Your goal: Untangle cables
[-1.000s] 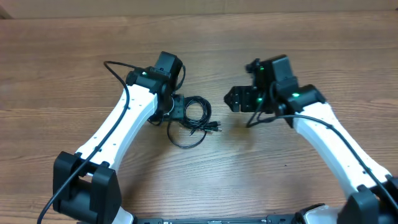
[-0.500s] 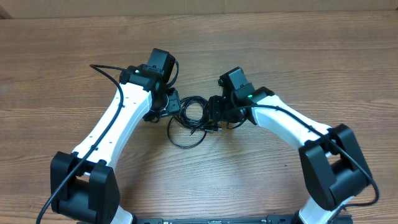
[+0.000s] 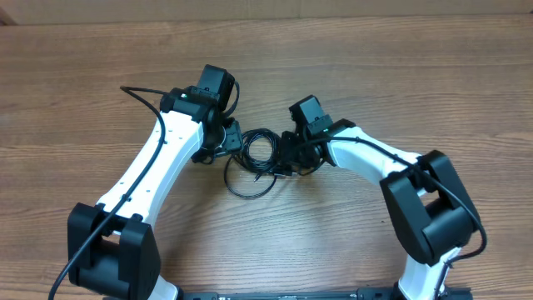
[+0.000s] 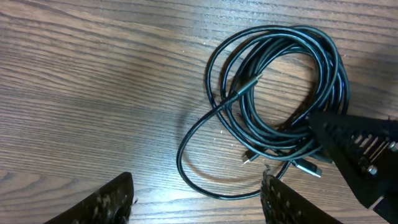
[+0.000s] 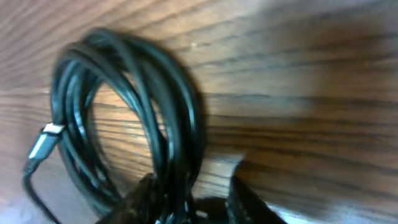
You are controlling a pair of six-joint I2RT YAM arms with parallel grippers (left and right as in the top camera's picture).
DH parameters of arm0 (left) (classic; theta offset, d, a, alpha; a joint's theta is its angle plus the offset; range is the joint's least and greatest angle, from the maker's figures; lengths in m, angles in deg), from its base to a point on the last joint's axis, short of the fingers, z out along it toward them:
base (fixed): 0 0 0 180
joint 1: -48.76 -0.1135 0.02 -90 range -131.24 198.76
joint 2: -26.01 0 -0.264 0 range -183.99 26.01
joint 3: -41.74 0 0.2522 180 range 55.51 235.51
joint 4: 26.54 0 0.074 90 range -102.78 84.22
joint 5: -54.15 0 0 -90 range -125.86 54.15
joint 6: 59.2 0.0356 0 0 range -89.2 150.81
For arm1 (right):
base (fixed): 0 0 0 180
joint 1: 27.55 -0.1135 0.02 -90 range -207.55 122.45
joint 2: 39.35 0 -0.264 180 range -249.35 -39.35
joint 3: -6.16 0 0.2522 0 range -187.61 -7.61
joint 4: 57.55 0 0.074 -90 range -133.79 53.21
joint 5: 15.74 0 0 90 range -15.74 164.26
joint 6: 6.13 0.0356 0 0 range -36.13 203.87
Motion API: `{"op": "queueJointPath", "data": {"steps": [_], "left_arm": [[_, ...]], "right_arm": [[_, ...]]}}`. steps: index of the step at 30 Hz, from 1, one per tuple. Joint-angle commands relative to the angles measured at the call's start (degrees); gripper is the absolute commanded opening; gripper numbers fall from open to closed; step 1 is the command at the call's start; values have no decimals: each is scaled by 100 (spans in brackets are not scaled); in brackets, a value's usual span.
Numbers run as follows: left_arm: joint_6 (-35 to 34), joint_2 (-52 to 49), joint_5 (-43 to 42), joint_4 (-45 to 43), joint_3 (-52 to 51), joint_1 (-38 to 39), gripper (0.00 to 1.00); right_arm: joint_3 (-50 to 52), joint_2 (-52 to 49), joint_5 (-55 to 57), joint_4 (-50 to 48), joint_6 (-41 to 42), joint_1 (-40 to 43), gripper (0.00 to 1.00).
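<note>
The cables (image 3: 273, 143) are a coil of thin black cords lying on the wooden table (image 3: 400, 83) between the two arms, with one loose loop trailing toward the front. In the left wrist view the coil (image 4: 280, 34) lies ahead of my left gripper (image 4: 202, 202), which is open, empty and just short of the loose loop. My left gripper (image 3: 231, 137) sits at the coil's left edge. My right gripper (image 3: 285, 157) is at the coil's right edge. Its fingers (image 5: 196, 202) are open and straddle the bundle of strands (image 5: 180, 106).
Small silver plugs stick out of the coil (image 4: 308, 167) (image 5: 43, 143). The right gripper's black finger (image 4: 354, 140) reaches into the left wrist view over the coil's right side. A thick black arm cable (image 3: 137, 92) arcs out at the left arm's far side.
My right arm has swung left from open table onto the coil's right edge, its fingers now around the strands. My left gripper has backed off slightly to the left. The coil has not moved.
</note>
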Motion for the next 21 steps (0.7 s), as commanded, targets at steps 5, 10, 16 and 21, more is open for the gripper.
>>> {"op": "queueJointPath", "data": {"steps": [5,10,16,21], "left_arm": [[-116,31,74,-7,52,-11,66],[-116,31,74,-9,52,-11,67],[173,31,-461,-236,52,-9,64],[1106,31,-1930,-914,52,-9,65]], "right_arm": [[-122,-83,-107,28,133,-17,4],[-140,188,-155,245,-404,72,4],[-293,1119,-118,678,-1414,136,4],[-411,2004,291,903,-1563,136,4]]}}
